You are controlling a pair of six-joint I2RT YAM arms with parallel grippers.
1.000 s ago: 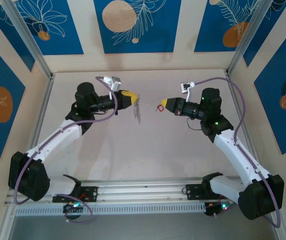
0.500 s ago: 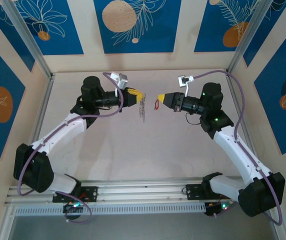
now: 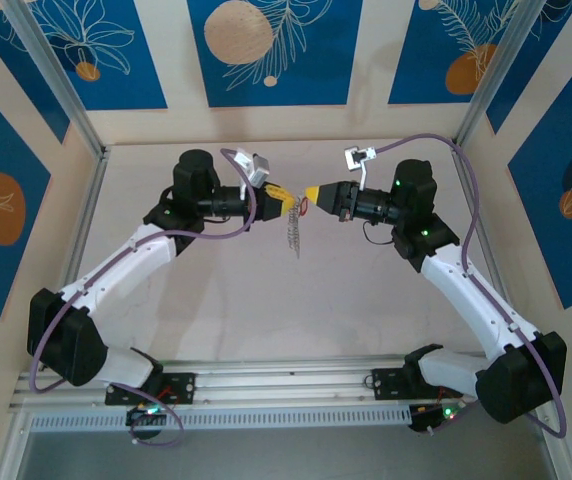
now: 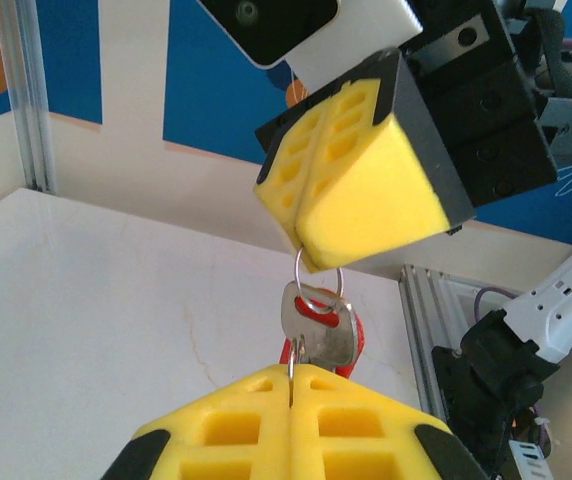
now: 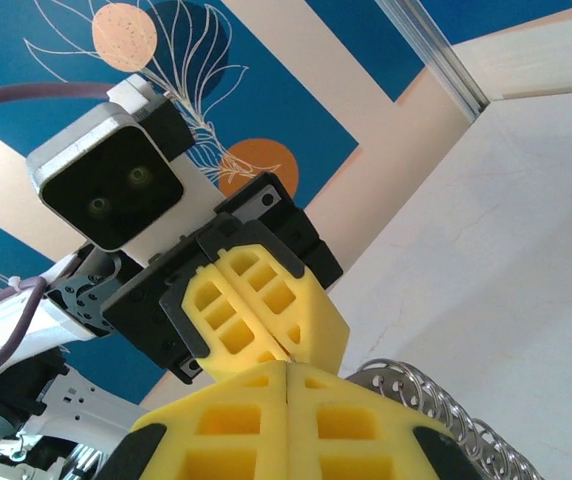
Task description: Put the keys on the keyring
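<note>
From above, the left gripper [image 3: 286,198] and right gripper [image 3: 309,192] meet tip to tip over the table [image 3: 216,300]. The keyring [image 3: 293,232] dangles from the left's closed jaws. In the left wrist view, the right's jaws are pinched on the keys [image 4: 316,325], which hang just above the left fingertips. In the right wrist view, the keyring's toothed edge lies beside the right's closed pads.

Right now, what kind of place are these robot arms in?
Probably a robot test booth: a left arm and right arm bolted to a metal rail, a pale table, with blue leafy walls and metal frame posts around it.
</note>
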